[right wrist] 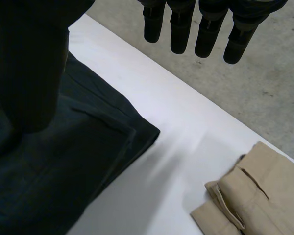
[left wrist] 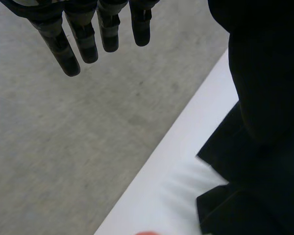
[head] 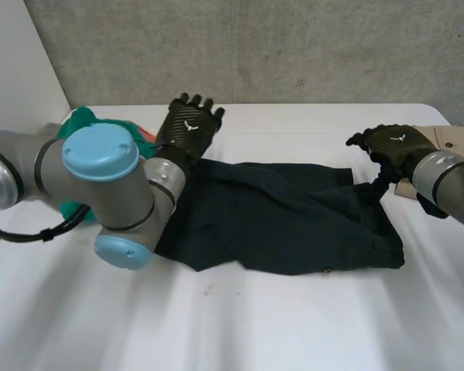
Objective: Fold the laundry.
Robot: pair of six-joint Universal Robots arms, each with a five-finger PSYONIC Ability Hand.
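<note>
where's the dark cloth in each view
head: dark cloth mid-table, between left hand and right hand.
left wrist: dark cloth beside the hand, by the table edge.
right wrist: dark cloth beside the hand, across from the beige cloth.
shared landmark: the table's far edge against grey concrete.
</note>
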